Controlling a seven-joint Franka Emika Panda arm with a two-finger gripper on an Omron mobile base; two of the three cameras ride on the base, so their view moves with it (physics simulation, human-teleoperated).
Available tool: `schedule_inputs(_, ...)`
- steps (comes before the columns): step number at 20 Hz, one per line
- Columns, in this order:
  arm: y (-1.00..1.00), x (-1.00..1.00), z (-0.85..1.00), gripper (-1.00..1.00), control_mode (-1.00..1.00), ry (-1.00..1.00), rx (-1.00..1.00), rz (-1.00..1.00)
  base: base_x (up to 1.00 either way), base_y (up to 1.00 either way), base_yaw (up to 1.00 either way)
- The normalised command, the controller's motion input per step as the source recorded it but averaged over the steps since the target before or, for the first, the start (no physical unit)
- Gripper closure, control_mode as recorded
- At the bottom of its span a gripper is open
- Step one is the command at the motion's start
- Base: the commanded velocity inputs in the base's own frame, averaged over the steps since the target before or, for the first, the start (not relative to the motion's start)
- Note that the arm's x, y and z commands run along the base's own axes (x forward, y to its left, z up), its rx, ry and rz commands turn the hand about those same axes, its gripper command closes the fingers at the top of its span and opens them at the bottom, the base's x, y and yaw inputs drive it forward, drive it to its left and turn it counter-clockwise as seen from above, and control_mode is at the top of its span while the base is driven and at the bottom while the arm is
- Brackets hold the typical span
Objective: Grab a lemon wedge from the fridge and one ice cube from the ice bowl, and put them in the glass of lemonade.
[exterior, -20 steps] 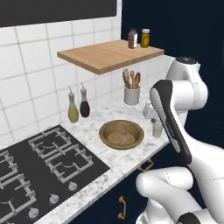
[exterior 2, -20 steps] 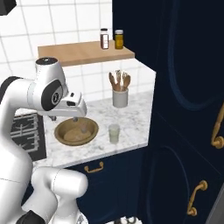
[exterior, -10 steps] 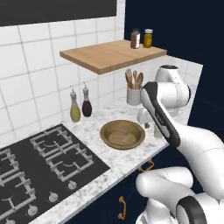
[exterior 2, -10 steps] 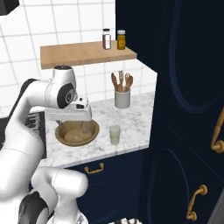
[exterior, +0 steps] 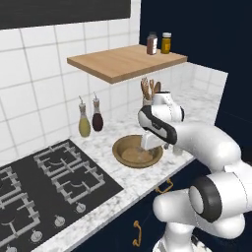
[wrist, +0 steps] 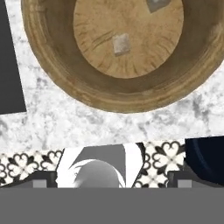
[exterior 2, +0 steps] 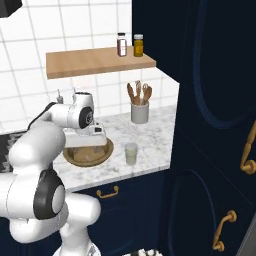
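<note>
- Gripper is above the ice bowl, jaws wide apart — nothing between them.
- From the hand camera, one ice cube lies on the bowl's floor at about 12 o'clock from the finger tips; a second pale cube sits at 1 o'clock.
- On the marble counter, the glass of lemonade stands just beside the bowl, at its 3 o'clock.
</note>
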Motion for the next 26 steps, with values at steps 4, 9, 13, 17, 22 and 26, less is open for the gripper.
schedule_inputs(4, 0.44, 0.15, -0.25, -1.00, -1.00, 0.05, -0.10, 0.12, 0.00, 0.00, 0.00)
schedule_inputs(9, 0.57, 0.31, -0.05, -1.00, -1.00, 0.00, -0.07, -0.03, 0.00, 0.00, 0.00)
schedule_inputs(13, 0.00, 0.62, -0.40, -1.00, -1.00, 0.00, 0.14, -0.19, 0.00, 0.00, 0.00)
schedule_inputs(17, -0.10, 0.52, -0.42, -1.00, -1.00, 0.00, 0.10, -0.18, 0.00, 0.00, 0.00)
schedule_inputs(22, 0.00, 0.00, -0.04, -1.00, -1.00, -0.11, 0.00, 0.00, 0.00, 0.00, 0.00)
schedule_inputs(26, 0.00, -0.14, -0.06, -1.00, -1.00, -0.23, 0.00, 0.00, 0.00, 0.00, 0.00)
